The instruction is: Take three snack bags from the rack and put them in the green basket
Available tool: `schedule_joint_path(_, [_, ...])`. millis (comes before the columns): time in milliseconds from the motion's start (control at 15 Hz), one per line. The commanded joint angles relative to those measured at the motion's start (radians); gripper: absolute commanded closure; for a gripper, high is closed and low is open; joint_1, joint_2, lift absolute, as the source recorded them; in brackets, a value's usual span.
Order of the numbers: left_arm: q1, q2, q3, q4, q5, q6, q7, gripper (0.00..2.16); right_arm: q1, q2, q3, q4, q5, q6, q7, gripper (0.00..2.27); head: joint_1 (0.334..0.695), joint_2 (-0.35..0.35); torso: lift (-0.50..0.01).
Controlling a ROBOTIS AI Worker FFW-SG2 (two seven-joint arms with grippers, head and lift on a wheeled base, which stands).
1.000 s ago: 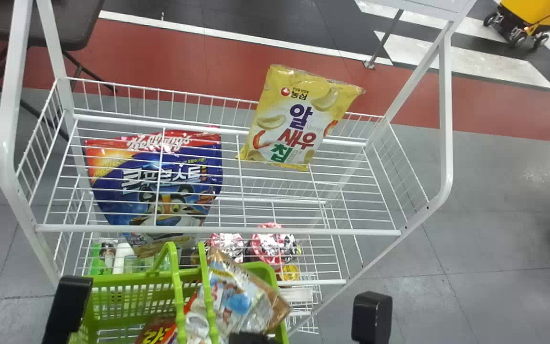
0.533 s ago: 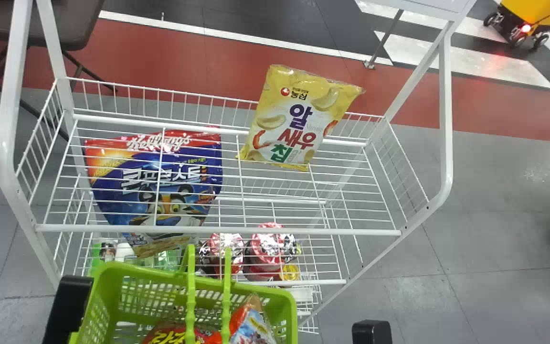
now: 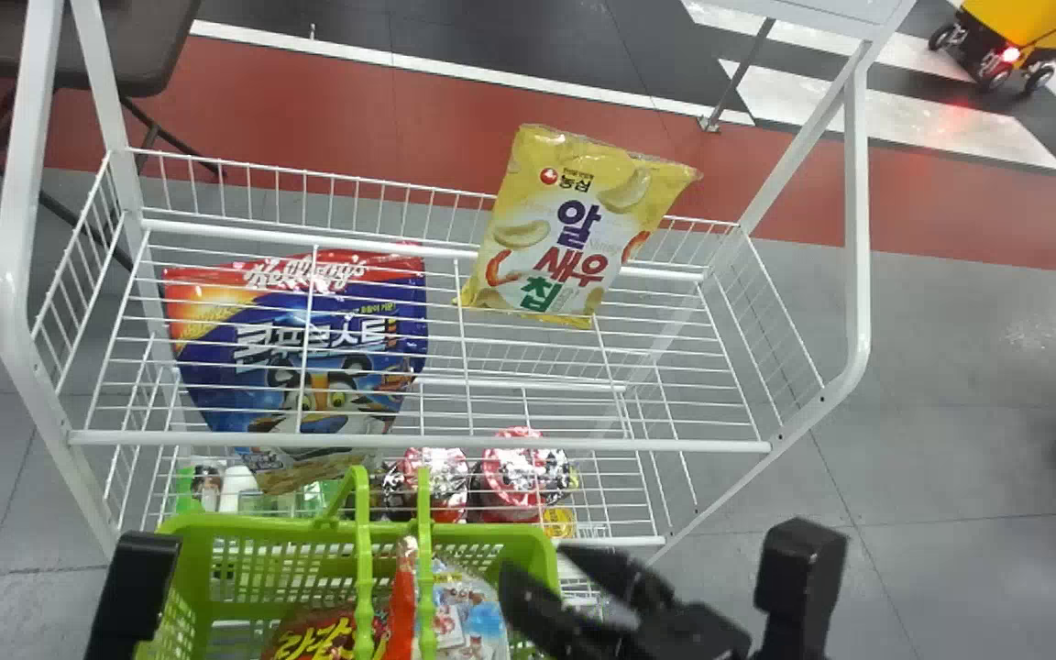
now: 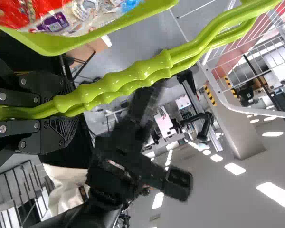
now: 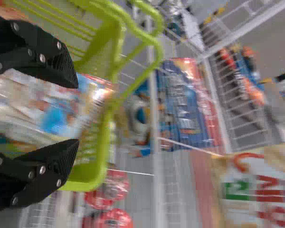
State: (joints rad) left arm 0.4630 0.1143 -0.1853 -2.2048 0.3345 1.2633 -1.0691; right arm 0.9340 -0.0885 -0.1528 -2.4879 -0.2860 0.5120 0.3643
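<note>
Nearby, the left gripper [image 4: 69, 112] was closed around the green handles [image 4: 109, 88] of the green basket [image 3: 253, 527], bearing its weight in front of the rack. In the basket lay a red bag [image 3: 319, 634] and a patterned bag [image 3: 471, 625], both of thin, shiny film that would probably slide against each other. The right gripper [image 5: 76, 114] was at the basket's right side, its two fingers wide apart with nothing pinched between them.

Farther off, beneath the wires of the rack's upper shelf [image 3: 418, 443], was a blue pouch [image 3: 308, 367], larger and likely heavier, apt to sag if lifted by one corner. Beyond it, the yellow snack bag [image 3: 574, 229] leaned against the upper shelf's rear rail, its face towards the robot. It looked puffed, light and slippery, with brittle chips likely inside. Its top seal [image 3: 601, 142] seemed the safest place for a pinch, since that strip should be flat and firm; a hard squeeze on the belly might crush the chips or let the film slip out.
</note>
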Motion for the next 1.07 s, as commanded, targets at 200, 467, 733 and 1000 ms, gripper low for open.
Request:
schedule_joint_path(200, [0.003,-0.001,-0.002,-0.001,-0.002,0.0,-0.002,1.84,0.002,0.006,0.148,0.035,0.191,-0.461,-0.162,0.06,0.695,-0.35,-0.014])
schedule_joint_path(467, [0.002,0.012,-0.002,-0.001,0.0,0.0,-0.003,1.84,0.017,-0.034,0.28,0.049,0.234,-0.592,-0.326,0.06,0.695,-0.35,-0.014])
schedule_joint_path(733, [-0.012,0.035,-0.006,0.0,0.017,0.0,-0.002,1.84,0.035,-0.017,0.317,0.098,0.231,-0.651,-0.381,0.06,0.695,-0.35,-0.014])
schedule_joint_path(1000, [0.008,0.042,0.0,-0.01,0.024,0.0,-0.012,1.84,0.037,-0.003,0.291,0.107,0.231,-0.657,-0.384,0.06,0.695,-0.35,-0.013])
